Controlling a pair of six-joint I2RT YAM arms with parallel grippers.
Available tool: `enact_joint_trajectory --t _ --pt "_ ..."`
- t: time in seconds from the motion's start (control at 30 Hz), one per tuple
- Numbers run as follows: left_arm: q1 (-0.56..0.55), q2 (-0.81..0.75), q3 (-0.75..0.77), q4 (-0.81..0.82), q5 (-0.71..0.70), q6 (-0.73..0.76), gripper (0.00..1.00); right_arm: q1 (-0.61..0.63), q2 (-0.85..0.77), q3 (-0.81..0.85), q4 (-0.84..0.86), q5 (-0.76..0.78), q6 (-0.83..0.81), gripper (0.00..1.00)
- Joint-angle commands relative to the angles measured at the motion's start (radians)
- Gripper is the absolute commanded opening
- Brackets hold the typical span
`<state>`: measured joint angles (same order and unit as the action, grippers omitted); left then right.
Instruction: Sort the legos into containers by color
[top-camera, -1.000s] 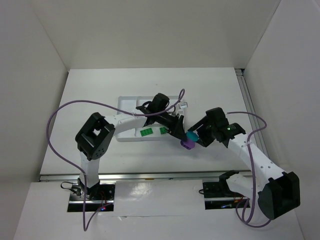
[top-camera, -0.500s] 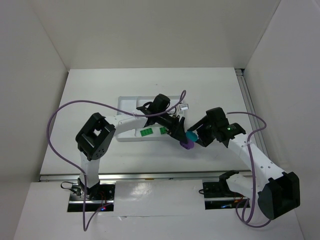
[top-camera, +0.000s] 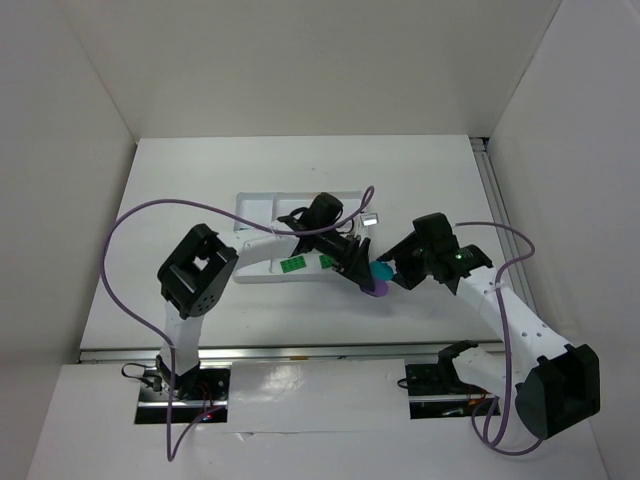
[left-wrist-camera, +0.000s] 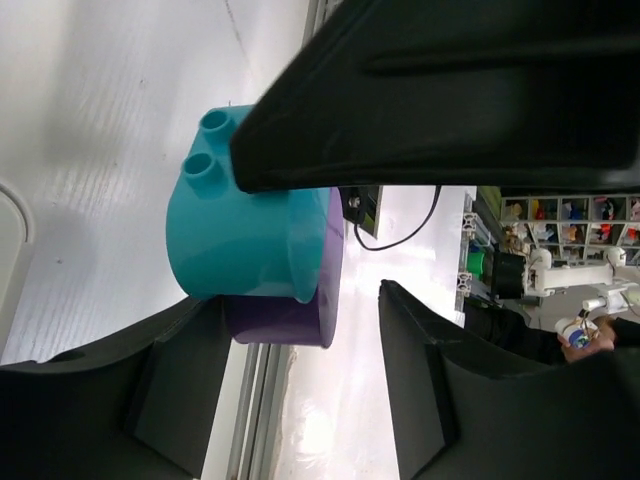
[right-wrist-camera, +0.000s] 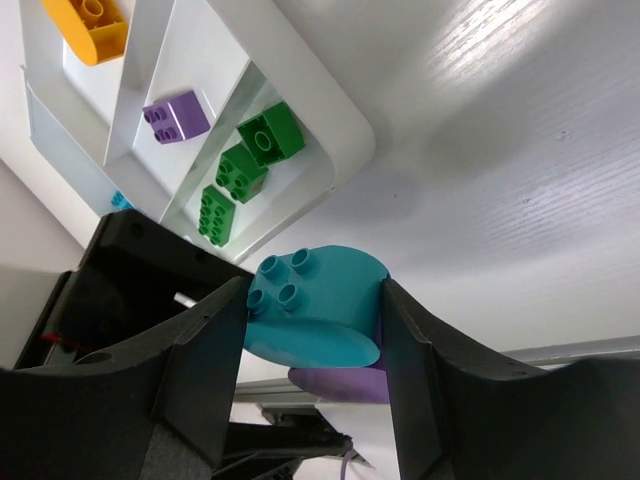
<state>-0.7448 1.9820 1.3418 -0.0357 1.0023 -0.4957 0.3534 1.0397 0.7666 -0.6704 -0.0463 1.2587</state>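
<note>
My right gripper (top-camera: 388, 270) is shut on a teal oval brick (top-camera: 383, 270), held above the table just right of the white tray (top-camera: 262, 205). A purple oval brick (top-camera: 375, 289) is stuck under the teal one. In the right wrist view the teal brick (right-wrist-camera: 320, 300) sits between both fingers, with the purple brick (right-wrist-camera: 340, 382) below. My left gripper (top-camera: 367, 283) is open around the purple brick (left-wrist-camera: 290, 320). One finger (left-wrist-camera: 150, 400) is close against the brick and the other (left-wrist-camera: 450, 400) stands apart from it. The teal brick (left-wrist-camera: 250, 240) shows above it.
The tray's long sections hold three green bricks (right-wrist-camera: 245, 160), a purple square brick (right-wrist-camera: 175, 115) and a yellow-orange brick (right-wrist-camera: 90, 20). Two green bricks (top-camera: 294, 264) show under the left arm. Purple cables loop over both arms. The table's near edge is close below the bricks.
My left arm has barely moved, its open fingers still at the purple brick. The right gripper and the two joined bricks have barely moved.
</note>
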Motion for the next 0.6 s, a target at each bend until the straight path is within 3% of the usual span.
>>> enact_joint_trajectory --t 0.0,0.17,0.23,0.47,0.5,0.53,0.57 --pt "-0.005 0.023 0.04 -0.007 0.041 0.017 0.75 -0.004 -0.023 0.04 0.035 0.002 0.007 0.58" --pt "-0.005 0.046 0.04 -0.007 0.022 0.026 0.78 -0.004 -0.023 0.053 0.035 0.002 -0.002 0.57" --pt "-0.005 0.046 0.04 -0.007 0.022 0.014 0.72 -0.004 -0.023 0.053 0.035 0.002 -0.002 0.57" --pt "-0.005 0.046 0.04 0.037 0.022 -0.021 0.4 -0.004 -0.023 0.053 0.035 0.002 -0.002 0.57" --pt "-0.005 0.046 0.04 0.046 0.036 -0.035 0.33 -0.004 -0.023 0.043 0.035 0.002 -0.002 0.57" --pt "-0.005 0.037 0.04 0.056 0.036 -0.035 0.18 -0.004 -0.023 0.043 0.035 0.002 -0.002 0.57" --pt "0.005 0.028 0.04 0.056 0.036 -0.049 0.09 -0.004 -0.033 0.043 0.035 0.002 -0.002 0.6"
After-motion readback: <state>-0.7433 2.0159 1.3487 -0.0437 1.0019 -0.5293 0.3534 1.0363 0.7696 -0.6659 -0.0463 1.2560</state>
